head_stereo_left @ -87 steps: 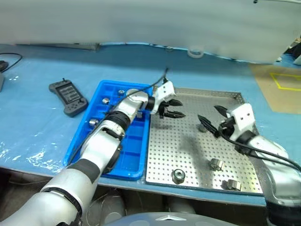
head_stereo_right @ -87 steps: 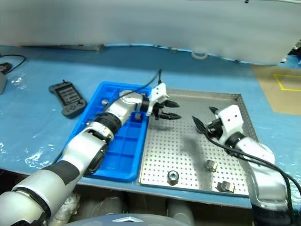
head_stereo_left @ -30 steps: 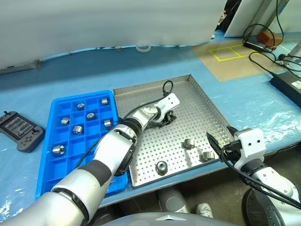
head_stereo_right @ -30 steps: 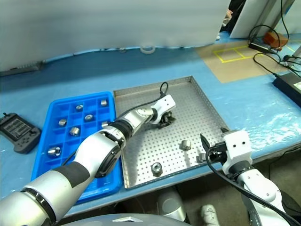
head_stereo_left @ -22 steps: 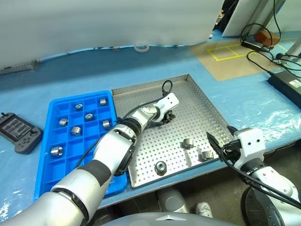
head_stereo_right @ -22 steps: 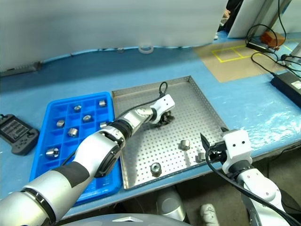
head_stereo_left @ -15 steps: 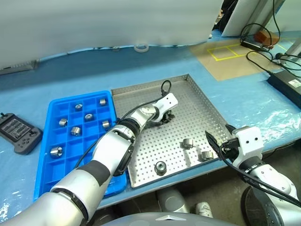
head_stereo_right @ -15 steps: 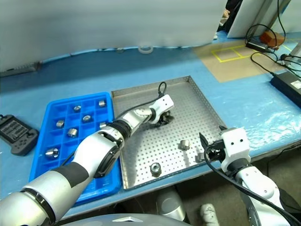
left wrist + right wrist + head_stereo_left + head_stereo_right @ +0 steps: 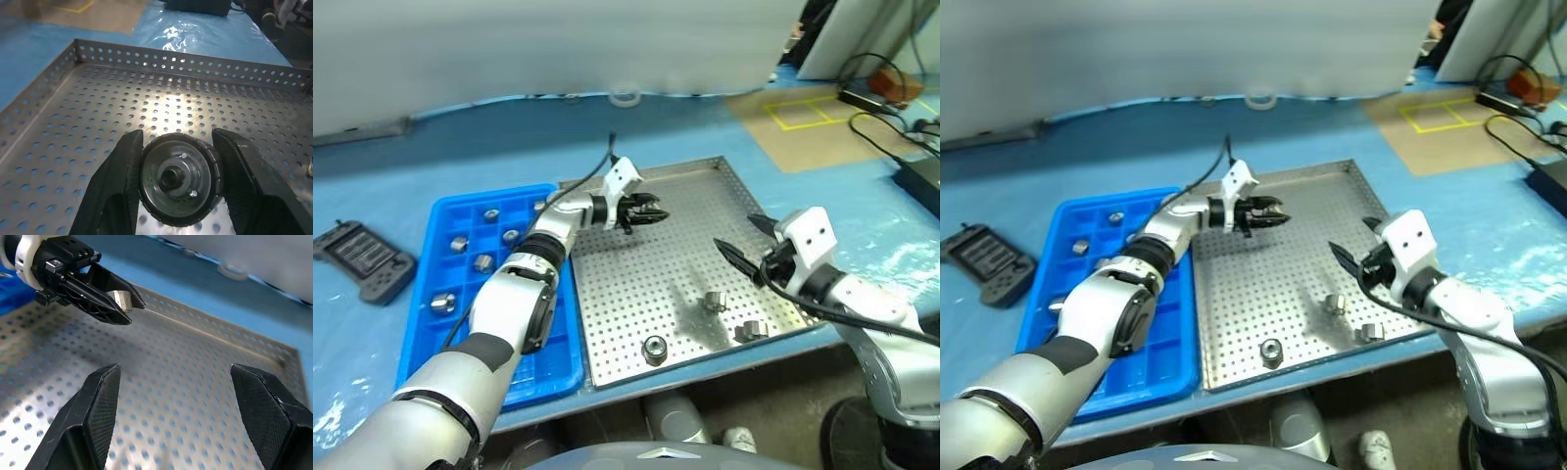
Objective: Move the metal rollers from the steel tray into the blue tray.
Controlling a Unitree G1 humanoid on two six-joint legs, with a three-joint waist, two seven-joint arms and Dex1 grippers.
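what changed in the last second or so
The left gripper closed on a metal roller and lifted it off the steel tray. The right gripper moved in over the tray, staying open. Three rollers at the tray's near edge stayed put.

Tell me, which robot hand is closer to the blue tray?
The left. The left gripper hangs over the steel tray near the blue tray, holding a metal roller. The right gripper is open across the steel tray.

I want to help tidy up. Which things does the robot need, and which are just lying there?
Needed: the rollers, one in the left gripper, three in the steel tray, others in the blue tray.

Lying about: the black controller, the white tape ring, the cables.
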